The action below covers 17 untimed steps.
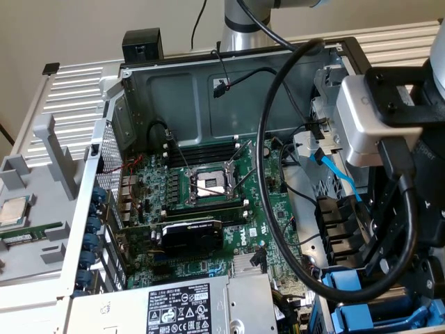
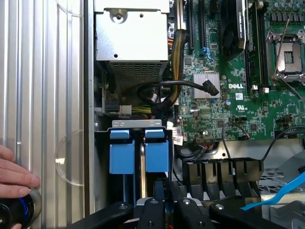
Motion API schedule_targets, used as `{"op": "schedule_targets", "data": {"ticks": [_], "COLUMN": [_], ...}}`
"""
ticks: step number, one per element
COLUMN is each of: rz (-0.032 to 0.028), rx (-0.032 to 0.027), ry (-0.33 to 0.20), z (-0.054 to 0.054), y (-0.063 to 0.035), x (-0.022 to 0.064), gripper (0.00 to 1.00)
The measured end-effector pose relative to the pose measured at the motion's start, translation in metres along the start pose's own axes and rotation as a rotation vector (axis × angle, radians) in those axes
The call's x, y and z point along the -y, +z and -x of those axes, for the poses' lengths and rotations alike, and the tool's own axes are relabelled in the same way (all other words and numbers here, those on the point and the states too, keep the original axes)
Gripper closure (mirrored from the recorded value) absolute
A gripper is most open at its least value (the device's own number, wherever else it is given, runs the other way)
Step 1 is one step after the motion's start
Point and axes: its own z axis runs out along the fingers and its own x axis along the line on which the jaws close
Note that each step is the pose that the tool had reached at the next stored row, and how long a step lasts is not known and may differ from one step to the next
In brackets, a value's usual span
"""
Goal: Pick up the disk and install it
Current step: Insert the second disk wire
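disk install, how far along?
Done: the disk, in its blue carrier, stands in the drive bay beside the motherboard. In hand: the gripper sits narrowed right at the carrier's near end; an actual grip isn't discernible. Left: whether it's fully seated can't be judged.

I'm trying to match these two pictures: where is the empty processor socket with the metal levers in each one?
Exterior view: the socket sits mid-picture, just above the black graphics card.
Wrist view: the socket lies beyond the graphics card, on the side away from the grey power-supply box.
Shared landmark: the black graphics card.
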Motion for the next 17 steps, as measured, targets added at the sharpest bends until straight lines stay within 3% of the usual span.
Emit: {"op": "schedule_targets", "data": {"ticks": [17], "rz": [0.0001], "rx": [0.0004], "ry": [0.0], "z": [-0.0001], "y": [-0.0052], "x": [-0.0006], "gripper": [0.84]}}
